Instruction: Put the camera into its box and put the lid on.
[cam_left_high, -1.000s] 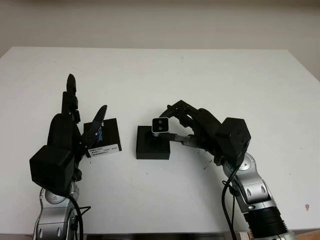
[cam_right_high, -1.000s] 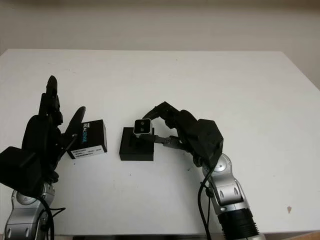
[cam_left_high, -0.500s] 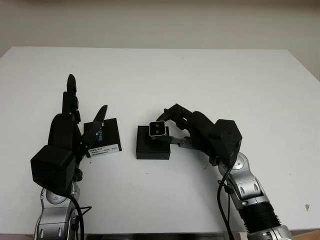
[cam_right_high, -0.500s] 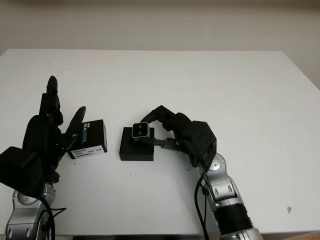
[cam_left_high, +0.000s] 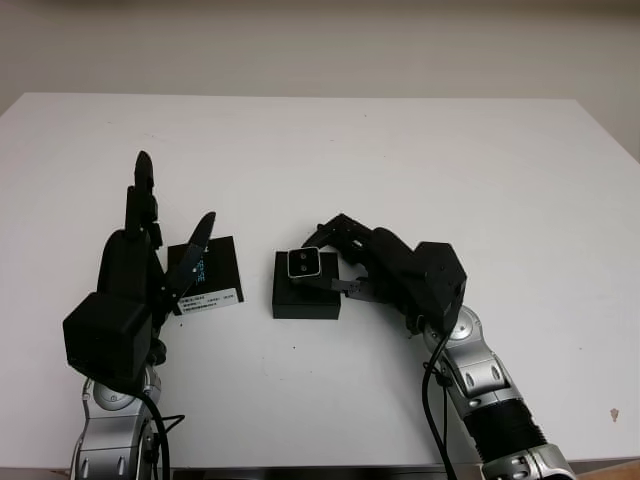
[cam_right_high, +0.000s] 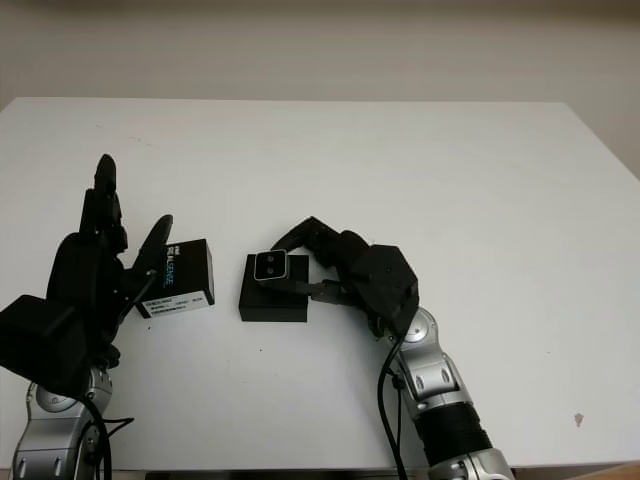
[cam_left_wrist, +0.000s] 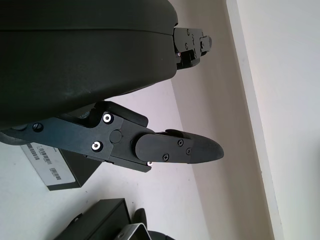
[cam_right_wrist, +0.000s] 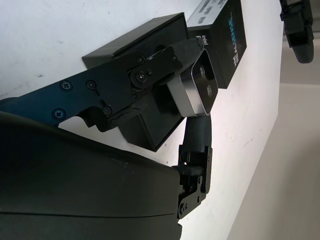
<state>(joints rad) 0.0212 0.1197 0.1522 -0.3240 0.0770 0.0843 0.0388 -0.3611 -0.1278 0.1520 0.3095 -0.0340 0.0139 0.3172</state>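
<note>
Left eye view: our right hand (cam_left_high: 345, 262) grasps camera (cam_left_high: 304, 264) over open box (cam_left_high: 305, 294); lid (cam_left_high: 208, 277) alongside, partly masked by our unclenched, empty left hand (cam_left_high: 135, 270).

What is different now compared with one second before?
The right hand, shut on the camera, has carried it toward the robot's left and lower, over the open box. The left hand, open, and the lid beside it have stayed where they were.
</note>
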